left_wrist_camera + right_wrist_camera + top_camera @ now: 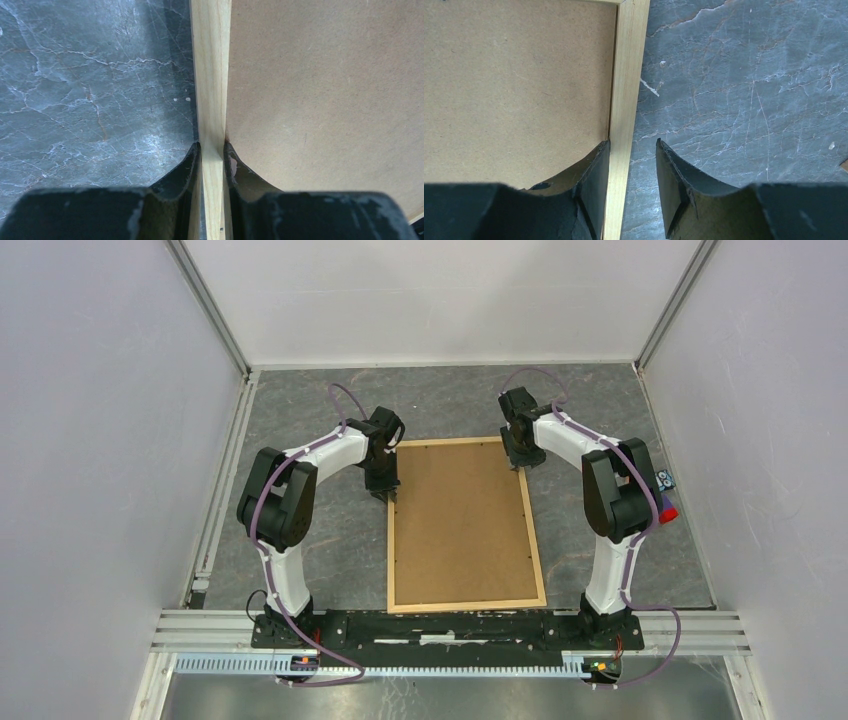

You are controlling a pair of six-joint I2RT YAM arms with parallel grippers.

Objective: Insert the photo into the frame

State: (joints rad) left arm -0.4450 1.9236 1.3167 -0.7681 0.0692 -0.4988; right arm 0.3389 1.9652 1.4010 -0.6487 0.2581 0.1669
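The light wood frame [538, 550] lies flat on the table with the plain brown backing board [460, 525] filling it. The photo is hidden. My left gripper [388, 492] is shut on the frame's left strip [210, 75], one finger on each side of it. My right gripper [522, 462] is open astride the frame's right strip [626, 90] near its far corner; its inner finger [591, 175] rests on the board side, and the outer finger [674, 180] stands apart over the table.
The table top is dark grey marble [320, 540], walled in by white panels left, back and right. A small red and blue item [666, 495] sits by the right arm. A metal rail [450, 625] runs along the near edge.
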